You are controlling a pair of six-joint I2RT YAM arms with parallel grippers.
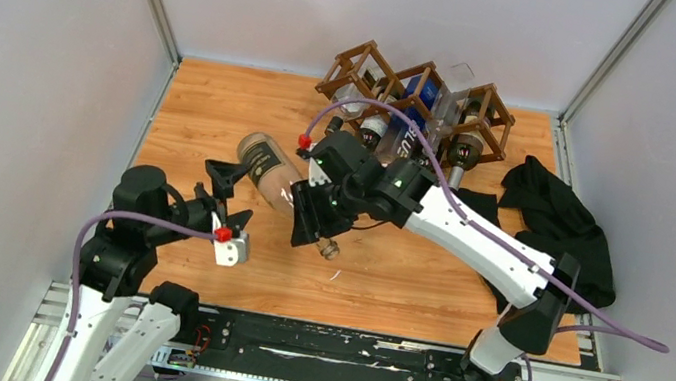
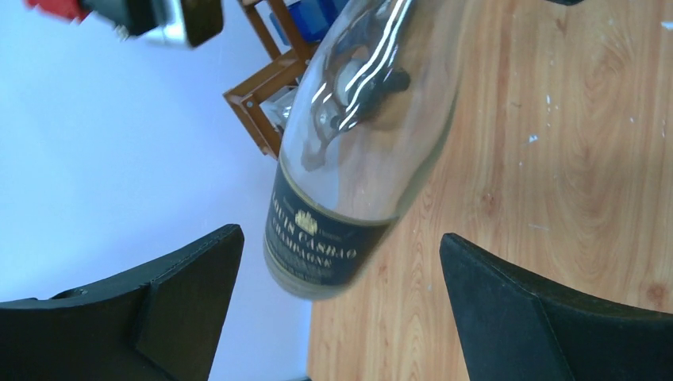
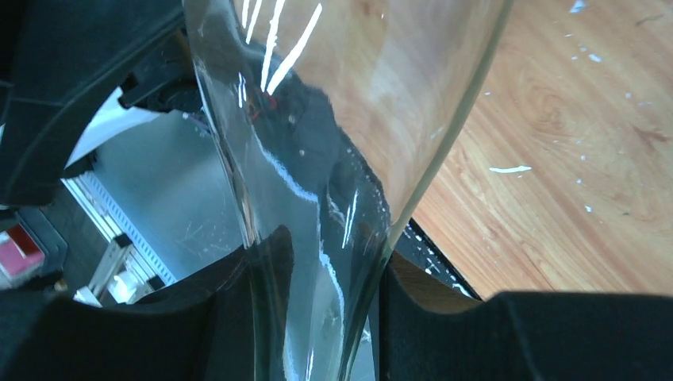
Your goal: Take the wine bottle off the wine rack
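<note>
wooden table [image 1: 401, 281] below a clear, dark-labelled wine bottle [image 1: 271, 172], neck clamped in right fingers [image 3: 444, 325]; left fingers [image 2: 182, 286] apart.

wine bottle [image 1: 267, 168]: clear glossy glass, dark label. table [image 1: 213, 121]: smooth wood grain, white scuffs. wine rack [image 1: 393, 86]: dark brown wood. cloth [image 1: 556, 223]: black, matt.

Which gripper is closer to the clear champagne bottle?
Right. The right gripper is clamped on the bottle near its neck; the left gripper is open, facing its labelled base, not touching.
</note>
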